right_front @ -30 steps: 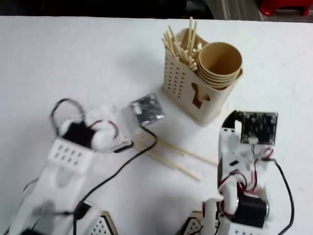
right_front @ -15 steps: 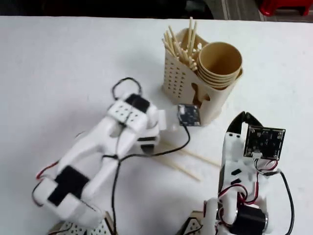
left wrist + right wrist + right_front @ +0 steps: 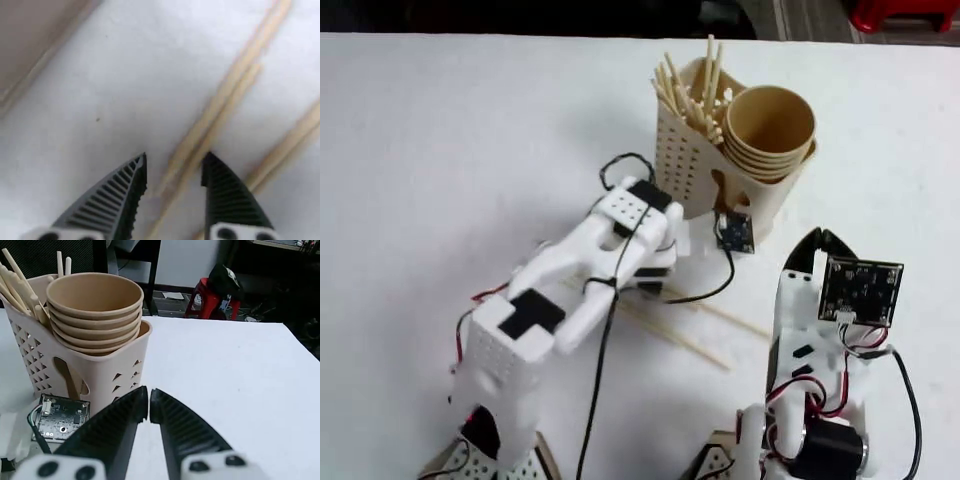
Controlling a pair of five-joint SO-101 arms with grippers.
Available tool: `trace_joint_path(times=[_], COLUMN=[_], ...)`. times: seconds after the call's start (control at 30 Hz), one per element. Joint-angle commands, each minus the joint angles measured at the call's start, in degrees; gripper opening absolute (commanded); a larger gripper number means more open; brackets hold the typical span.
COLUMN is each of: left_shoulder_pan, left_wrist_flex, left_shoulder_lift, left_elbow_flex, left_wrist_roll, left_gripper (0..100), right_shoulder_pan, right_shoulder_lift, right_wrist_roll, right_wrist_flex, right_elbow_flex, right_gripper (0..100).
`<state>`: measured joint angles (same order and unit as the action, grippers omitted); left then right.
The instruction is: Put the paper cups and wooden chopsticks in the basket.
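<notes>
left tool (image 3: 175, 157): jaws apart, tips low over the surface (image 3: 470, 120), one on each side of a loose pair; nothing clamped.
right tool (image 3: 149, 391): jaws together on nothing, near the basket (image 3: 100, 380) and pointing toward it.
loose sticks (image 3: 695, 338): flat on the surface between the two arms, near the basket's foot; the left wrist view shows two pairs side by side, each pair touching along its length.
cups (image 3: 770, 125): nested stack, upright in one side of the basket.
stowed sticks (image 3: 690, 85): bundle standing on end in the other side, beside the cups.
stage: cups look done; by my reading only the loose sticks remain.
handling: likely very light, stiff, thin and smooth. a pair can roll apart or swivel in the jaws, and lying flat leaves little for the tips to get under.
hold: best taken across both sticks of one pair, close to mid-length, so they lift level. the tool seems to sit nearer one end, where the far end may droop.
risk: closing off-centre could pinch one stick and flick its partner away.
</notes>
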<state>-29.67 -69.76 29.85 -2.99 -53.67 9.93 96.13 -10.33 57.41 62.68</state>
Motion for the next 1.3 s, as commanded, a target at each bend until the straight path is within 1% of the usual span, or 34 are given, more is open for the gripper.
trace_joint_path(times=[0.0, 0.17, 0.5, 0.6, 0.73, 0.83, 1.0, 1.17, 1.27], left_shoulder_pan=[-0.75, -1.63, -2.24, -2.24, -2.07, -2.15, -1.36, 1.89, 5.05], left_wrist_flex=[-0.18, -1.23, -10.46, -13.27, -16.44, -17.58, -17.49, -17.49, -18.37], left_shoulder_lift=[2.24, 2.42, 2.24, 1.45, -4.62, -11.38, -20.97, -29.14, -34.86], left_elbow_flex=[-3.96, -3.60, -3.69, -3.60, -1.76, 2.55, 11.08, 16.26, 18.20], left_wrist_roll=[-0.44, -0.44, -0.62, -2.37, -3.34, -4.84, -4.92, -4.92, -5.01], left_gripper=[11, 2, 2, 2, 2, 2, 2, 2, 2], right_shoulder_pan=[0.40, 0.40, 0.40, 0.40, 0.40, 0.40, 0.40, 0.48, 0.48], right_shoulder_lift=[0.48, 0.57, 0.66, 0.66, 0.66, 0.66, 0.75, 0.75, 0.75], right_wrist_roll=[0.26, 0.26, 0.26, 0.26, 0.26, 0.26, 0.26, 0.26, 0.26], right_wrist_flex=[-0.57, -0.57, -0.48, -0.48, -0.48, -0.48, -0.48, -0.48, -0.48], right_elbow_flex=[-0.44, -0.44, -0.44, -0.44, -0.44, -0.44, -0.44, -0.44, -0.44], right_gripper=[2.5, 2.5, 2.5, 2.5, 2.5, 2.5, 2.5, 2.5, 2.5])
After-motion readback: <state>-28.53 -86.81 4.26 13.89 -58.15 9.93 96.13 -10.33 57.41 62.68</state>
